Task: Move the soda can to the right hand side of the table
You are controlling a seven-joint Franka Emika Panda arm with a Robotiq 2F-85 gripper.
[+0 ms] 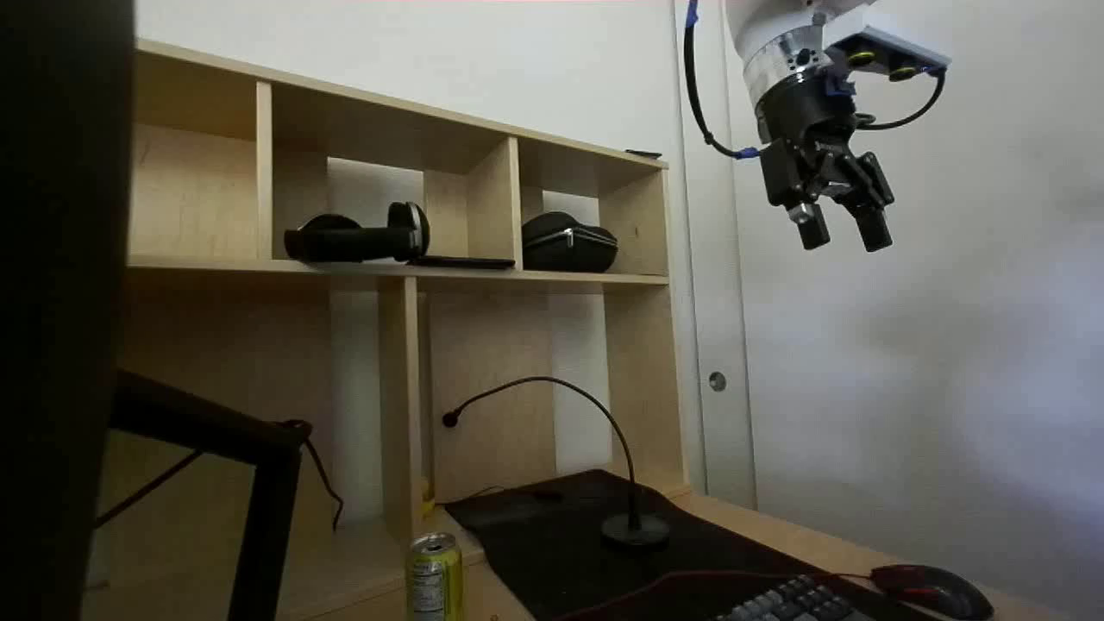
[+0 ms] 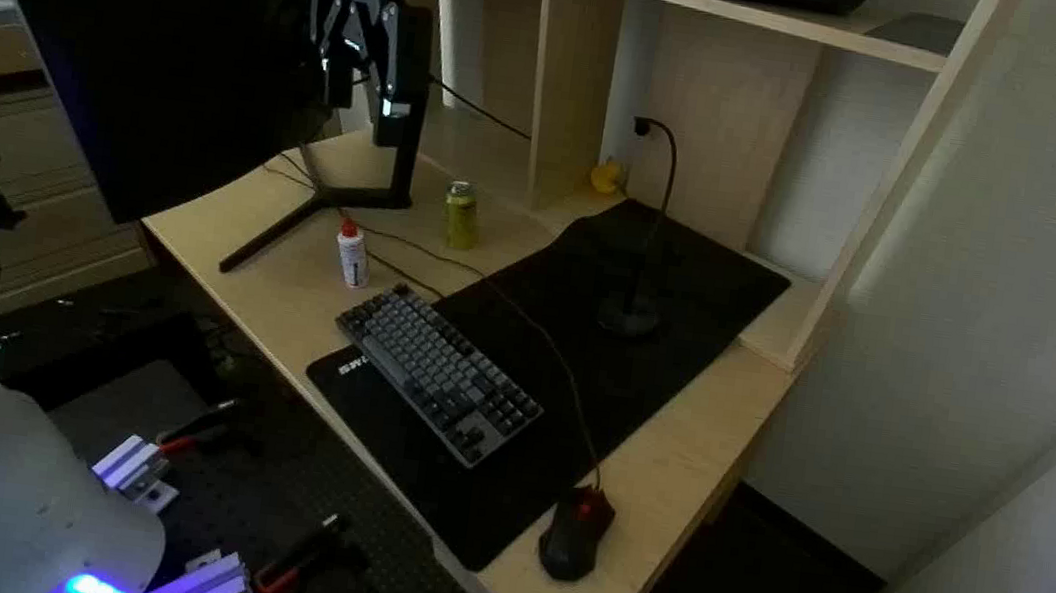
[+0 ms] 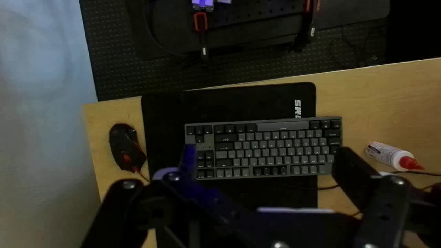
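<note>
The yellow-green soda can [image 1: 435, 580] stands upright on the tan table [image 1: 798, 536], left of the dark mat [image 1: 552, 552]. In an exterior view the can [image 2: 461, 218] stands beside the monitor stand, toward the back of the table [image 2: 708, 430]. The can is out of view in the wrist view. My gripper [image 1: 844, 235] is open and empty, high above the table. It also shows in an exterior view [image 2: 365, 111], in front of the dark monitor. In the wrist view the open fingers [image 3: 267, 155] frame the keyboard far below.
A monitor [image 2: 155, 49] on a black stand [image 2: 364, 198] is at the left. A white bottle with red cap [image 2: 352, 257], a keyboard [image 2: 438, 371], a mouse [image 2: 575, 534] and a gooseneck microphone [image 2: 630, 314] stand on the table. Cubby shelving [image 2: 578, 91] rises behind.
</note>
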